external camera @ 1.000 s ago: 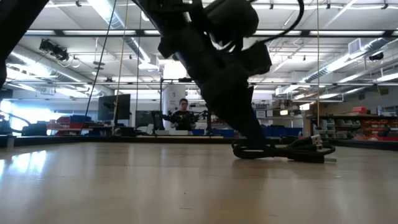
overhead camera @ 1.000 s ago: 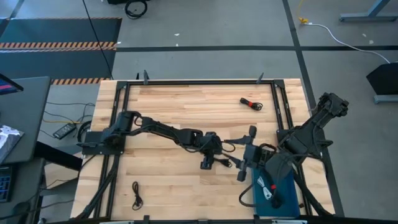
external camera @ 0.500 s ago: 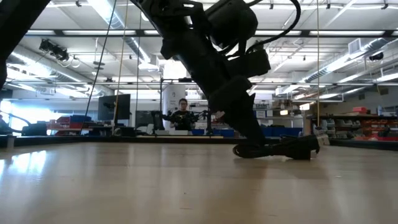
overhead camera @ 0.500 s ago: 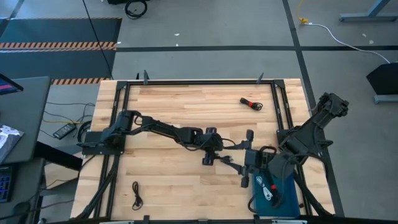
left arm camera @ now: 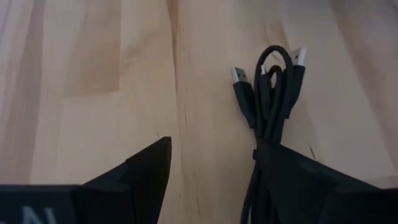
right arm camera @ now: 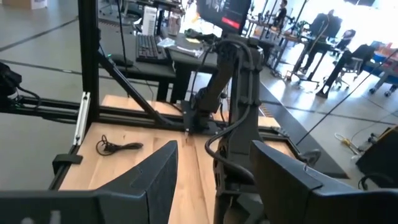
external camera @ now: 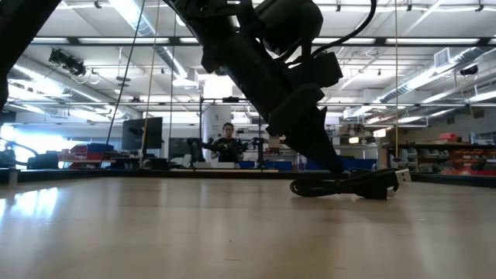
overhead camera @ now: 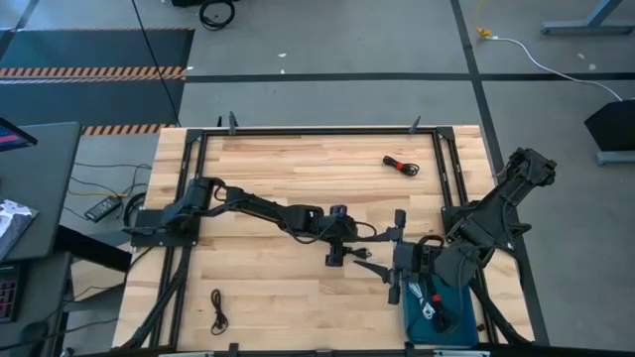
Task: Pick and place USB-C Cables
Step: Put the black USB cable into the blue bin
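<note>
A black USB-C cable bundle (left arm camera: 272, 93) lies on the wood at mid-table (overhead camera: 363, 262), with its plug ends free ahead of my left gripper (left arm camera: 211, 144). That gripper (overhead camera: 334, 258) is open and low over the bundle (external camera: 349, 186). My right gripper (overhead camera: 389, 266) is open just to the right of it, beside the blue tray (overhead camera: 462, 303), and holds nothing (right arm camera: 214, 168). Cables (overhead camera: 429, 305) lie inside the tray. A black cable with red bands (overhead camera: 401, 166) lies at the far right. Another black cable (overhead camera: 218, 309) lies at the near left. My left gripper is open and comes slanting down from above. One finger (left arm camera: 298, 180) sits over the bundle's tied end (left arm camera: 261, 143), and the cable runs out from under its inner edge. The finger hides the spot, so I cannot tell whether it presses. The bundle lies on the table.
A dark frame rail (overhead camera: 448, 169) runs along the table's right side, next to the right arm's base. The left arm (right arm camera: 233, 93) crosses the middle of the table. A person (external camera: 227, 143) stands far off in the room behind.
My right gripper has moved toward the table's near edge, closer to the blue tray. My left gripper has shifted a little toward the right over the bundle. In the low view the bundle has drawn shorter and its plug end now stands slightly raised.
</note>
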You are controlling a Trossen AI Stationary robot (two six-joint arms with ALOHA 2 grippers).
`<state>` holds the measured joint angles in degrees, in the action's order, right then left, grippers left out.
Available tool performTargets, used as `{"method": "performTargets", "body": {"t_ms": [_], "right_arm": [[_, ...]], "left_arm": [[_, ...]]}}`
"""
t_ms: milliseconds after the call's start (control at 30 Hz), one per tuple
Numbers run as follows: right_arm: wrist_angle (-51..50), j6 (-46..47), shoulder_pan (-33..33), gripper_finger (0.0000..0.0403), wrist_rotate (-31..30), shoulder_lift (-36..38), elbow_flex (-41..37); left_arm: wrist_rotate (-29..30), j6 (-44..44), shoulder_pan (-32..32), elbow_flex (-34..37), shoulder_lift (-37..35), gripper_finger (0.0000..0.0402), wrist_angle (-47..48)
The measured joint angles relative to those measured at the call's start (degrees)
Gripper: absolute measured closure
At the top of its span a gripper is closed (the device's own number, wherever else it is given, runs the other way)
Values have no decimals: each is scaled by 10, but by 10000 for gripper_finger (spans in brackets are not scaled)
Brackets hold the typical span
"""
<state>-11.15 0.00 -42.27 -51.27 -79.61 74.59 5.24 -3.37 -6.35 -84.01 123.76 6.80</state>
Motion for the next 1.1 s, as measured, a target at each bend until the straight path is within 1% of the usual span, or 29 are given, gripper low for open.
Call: {"method": "performTargets", "body": {"t_ms": [300, 567, 967, 1100], "right_arm": [[0, 5, 1, 199, 20, 0, 0], [-1, 23, -1, 198, 54, 0, 0], [-3, 50, -1, 201, 54, 0, 0], [8, 60, -1, 201, 54, 0, -14]], "left_arm": [[1, 41, -3, 0, 3, 154, 23], [2, 43, -2, -1, 13, 154, 18], [13, 47, 1, -1, 15, 155, 12], [13, 71, 0, 0, 15, 155, 13]]}}
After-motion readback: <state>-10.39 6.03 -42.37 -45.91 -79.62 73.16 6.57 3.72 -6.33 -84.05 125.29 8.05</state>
